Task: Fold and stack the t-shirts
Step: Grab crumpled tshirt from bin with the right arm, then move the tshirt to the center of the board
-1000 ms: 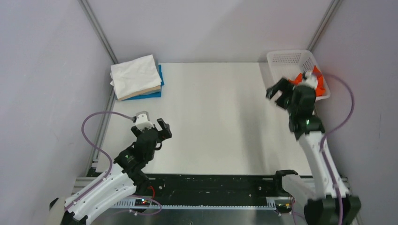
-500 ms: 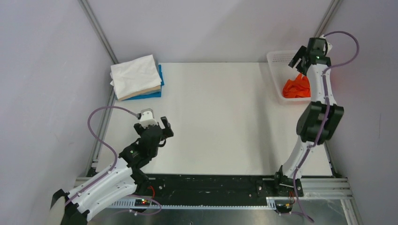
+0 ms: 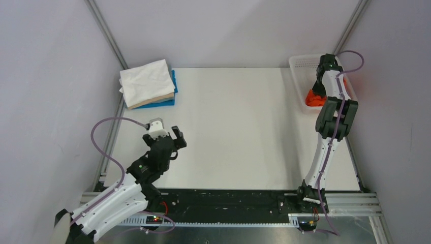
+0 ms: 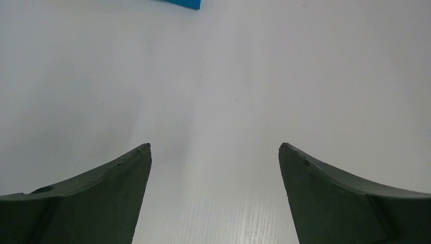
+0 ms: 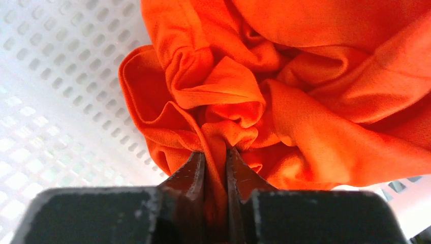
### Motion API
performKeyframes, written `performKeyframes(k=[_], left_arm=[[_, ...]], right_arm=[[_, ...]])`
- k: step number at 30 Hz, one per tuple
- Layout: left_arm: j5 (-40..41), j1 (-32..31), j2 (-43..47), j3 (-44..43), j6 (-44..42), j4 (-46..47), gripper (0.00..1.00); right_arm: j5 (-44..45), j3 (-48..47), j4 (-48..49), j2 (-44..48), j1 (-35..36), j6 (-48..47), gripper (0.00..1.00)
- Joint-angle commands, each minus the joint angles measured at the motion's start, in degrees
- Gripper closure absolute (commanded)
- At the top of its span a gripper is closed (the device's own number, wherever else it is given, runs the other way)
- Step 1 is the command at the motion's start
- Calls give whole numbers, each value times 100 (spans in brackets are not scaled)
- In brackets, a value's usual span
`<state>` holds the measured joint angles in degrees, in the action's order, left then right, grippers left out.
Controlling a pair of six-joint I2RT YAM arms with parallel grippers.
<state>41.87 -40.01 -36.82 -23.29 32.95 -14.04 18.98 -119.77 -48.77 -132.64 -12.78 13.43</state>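
At two o'clock on the table (image 3: 239, 127), the right gripper (image 5: 216, 152) is reaching down into the basket (image 3: 304, 63) and pinching a fold of the orange shirt (image 5: 305, 96). Its jaws are sitting almost together, with the cloth squeezed between them. The shirt is lying crumpled in the basket's six o'clock half, spreading over the mesh floor, and the right arm is crossing above it in the top view.

Between eight and nine o'clock, the left gripper (image 3: 167, 133) is hanging over the table, well apart from every shirt. Its jaws are standing wide apart and gripping nothing, and it is pointing toward twelve o'clock.

At ten o'clock, the pile (image 3: 148, 84) is sitting in the table's far corner. The white shirt (image 3: 147, 79) is lying on top, the beige shirt (image 3: 150, 104) is showing beneath it along the near edge, and the blue shirt (image 3: 174, 82) is peeking out at the bottom on the three o'clock side. A blue corner is just showing at the top of the left wrist view.
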Motion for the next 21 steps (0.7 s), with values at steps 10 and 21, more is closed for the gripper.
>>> performKeyframes(k=[10, 21], left_arm=[[-170, -24, 1256, 303, 122, 205, 2], [-641, -19, 1778, 474, 330, 78, 2]], right_arm=[[-1028, -743, 710, 2748, 716, -487, 100], [-2182, 387, 1836, 5059, 3018, -561, 100]])
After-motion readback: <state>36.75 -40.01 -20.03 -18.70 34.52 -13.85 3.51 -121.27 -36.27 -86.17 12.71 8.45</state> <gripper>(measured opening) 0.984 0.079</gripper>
